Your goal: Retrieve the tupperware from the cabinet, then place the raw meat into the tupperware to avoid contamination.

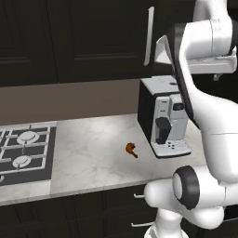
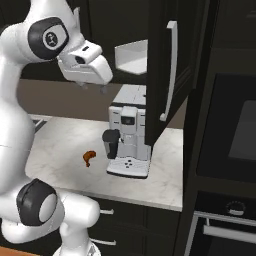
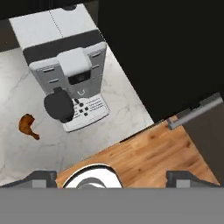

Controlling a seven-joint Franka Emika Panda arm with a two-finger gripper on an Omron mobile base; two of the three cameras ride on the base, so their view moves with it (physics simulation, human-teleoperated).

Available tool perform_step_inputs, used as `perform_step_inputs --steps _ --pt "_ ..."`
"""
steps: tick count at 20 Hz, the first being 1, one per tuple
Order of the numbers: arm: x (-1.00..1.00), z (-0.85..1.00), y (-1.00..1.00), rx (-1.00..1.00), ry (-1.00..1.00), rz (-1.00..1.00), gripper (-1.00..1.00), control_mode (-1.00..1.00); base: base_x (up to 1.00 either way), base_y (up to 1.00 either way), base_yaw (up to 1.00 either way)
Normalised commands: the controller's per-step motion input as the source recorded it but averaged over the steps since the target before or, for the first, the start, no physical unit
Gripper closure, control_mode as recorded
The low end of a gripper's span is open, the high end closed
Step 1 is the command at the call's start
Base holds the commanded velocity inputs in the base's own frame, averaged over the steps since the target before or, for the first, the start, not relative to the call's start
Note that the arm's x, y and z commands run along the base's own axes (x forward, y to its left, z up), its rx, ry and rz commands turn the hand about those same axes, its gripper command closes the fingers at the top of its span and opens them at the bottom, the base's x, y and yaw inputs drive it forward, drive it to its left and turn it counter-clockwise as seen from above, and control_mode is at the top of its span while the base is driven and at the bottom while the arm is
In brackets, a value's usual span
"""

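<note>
Marble counter (image 1: 93,153) runs below a bank of tall dark wall units, with a gas hob (image 1: 23,151) at its left end and a coffee machine (image 2: 127,135) near its right end. Above the coffee machine, the cabinet (image 2: 160,65) stands with its door swung open, the long silver handle (image 2: 171,70) facing the room.

Inside, on the dark shelf, the tupperware (image 2: 131,57) rests as a shallow white container, with one rounded corner and part of its rim visible past the door edge. My gripper (image 2: 92,88) hangs from the raised wrist, pointing down over the counter, level with the shelf and just to the left of the container in the right base view. Its two fingertips (image 3: 41,179) stand well apart, with nothing between them, so I read the gripper as wide and empty.

The raw meat (image 1: 131,149) lies on the bare marble, left of the coffee machine's base and well apart from the hob. Its darker thin end points toward the front edge of the counter.

Governing relation: the tupperware lies sideways from my gripper, toward the open cabinet, while my fingers point downward. I judge that the wrist must turn toward the shelf before any reach. The container's long axis cannot be determined, because the door hides much of it.
</note>
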Motion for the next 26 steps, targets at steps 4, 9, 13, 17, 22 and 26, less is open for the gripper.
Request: perform_step_inputs --steps 4,9,13,17,22,26 --pt "0.00 0.18 0.54 0.12 -0.50 -0.02 -1.00 -1.00 0.00 0.00 0.00" --pt "0.20 0.38 0.30 0.10 -0.40 0.02 -1.00 -1.00 0.00 0.00 0.00" --pt "0.47 0.20 0.25 0.05 -0.17 0.04 -1.00 -1.00 0.00 0.00 0.00" --pt "0.54 0.28 0.36 0.00 -0.14 0.15 -1.00 -1.00 0.00 0.00 0.00" --pt "0.49 0.39 0.20 -0.01 -0.14 0.22 -1.00 -1.00 0.00 0.00 0.00" --pt "0.53 0.06 0.02 -0.08 -0.06 0.22 -1.00 -1.00 0.00 0.00 0.00"
